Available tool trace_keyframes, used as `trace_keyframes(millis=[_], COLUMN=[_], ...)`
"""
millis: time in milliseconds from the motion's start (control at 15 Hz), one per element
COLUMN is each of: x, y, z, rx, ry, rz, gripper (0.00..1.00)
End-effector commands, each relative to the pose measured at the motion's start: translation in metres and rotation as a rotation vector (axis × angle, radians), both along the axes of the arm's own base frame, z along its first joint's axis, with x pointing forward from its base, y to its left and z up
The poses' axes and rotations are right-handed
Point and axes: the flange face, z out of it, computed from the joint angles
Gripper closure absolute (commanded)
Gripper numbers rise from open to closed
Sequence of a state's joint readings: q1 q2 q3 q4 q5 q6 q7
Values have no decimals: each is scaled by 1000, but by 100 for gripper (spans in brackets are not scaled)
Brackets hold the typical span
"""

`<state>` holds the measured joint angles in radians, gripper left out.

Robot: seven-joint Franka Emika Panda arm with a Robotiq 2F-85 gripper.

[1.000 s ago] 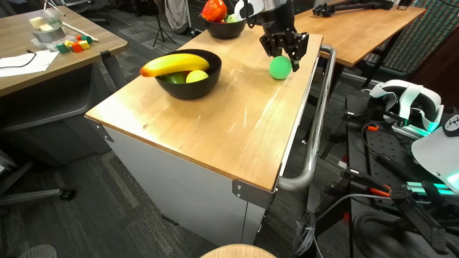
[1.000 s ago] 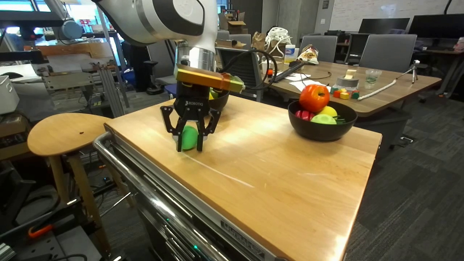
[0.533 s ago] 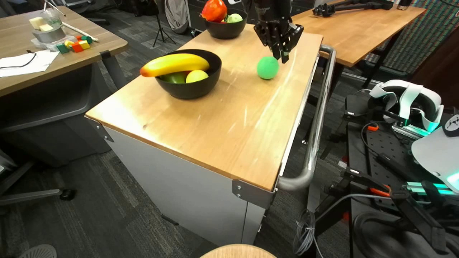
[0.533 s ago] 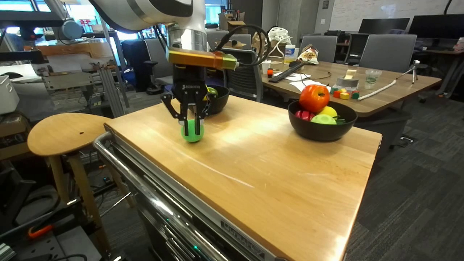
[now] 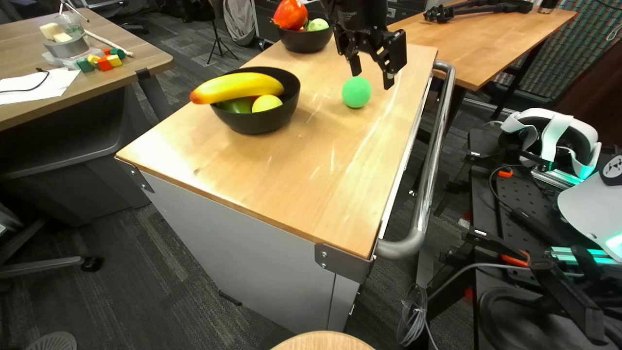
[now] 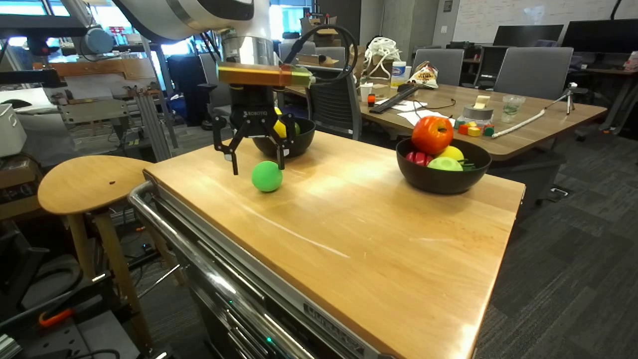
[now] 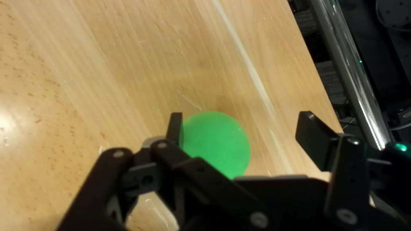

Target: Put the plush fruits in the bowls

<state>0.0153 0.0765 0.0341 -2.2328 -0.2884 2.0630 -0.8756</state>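
In an exterior view, the green plush fruit (image 5: 356,92) sat on the tabletop (image 5: 291,184), outside the bowls (image 5: 262,124); in an exterior view, the gripper (image 6: 258,169) hung above the tabletop, jaws parted; in the wrist view, the fruit lay nearer one jaw, so an uncorrected descent could have set it rolling.

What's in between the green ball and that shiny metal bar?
In the wrist view, a long pale streak on the wooden tabletop and, above it, one finger of the open gripper.
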Motion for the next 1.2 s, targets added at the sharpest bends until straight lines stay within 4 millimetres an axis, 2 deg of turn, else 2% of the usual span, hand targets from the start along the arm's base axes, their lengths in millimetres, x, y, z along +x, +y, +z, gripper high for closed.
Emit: trace_keyframes(millis=[0,333,400,533,733,867,1133], x=[9,15,16,17,19,22,23], y=[12,14,14,14,15,16,33], z=[-5,-17,-17,-18,-13,-3,52], rx=[-35,-81,-92,-110,-121,-110,26], ry=[-46,-64,-66,-71,-88,-114,-268], rz=[-12,-38,-41,-40,-34,-15,107], gripper=[0,2,26,27,53,66,75])
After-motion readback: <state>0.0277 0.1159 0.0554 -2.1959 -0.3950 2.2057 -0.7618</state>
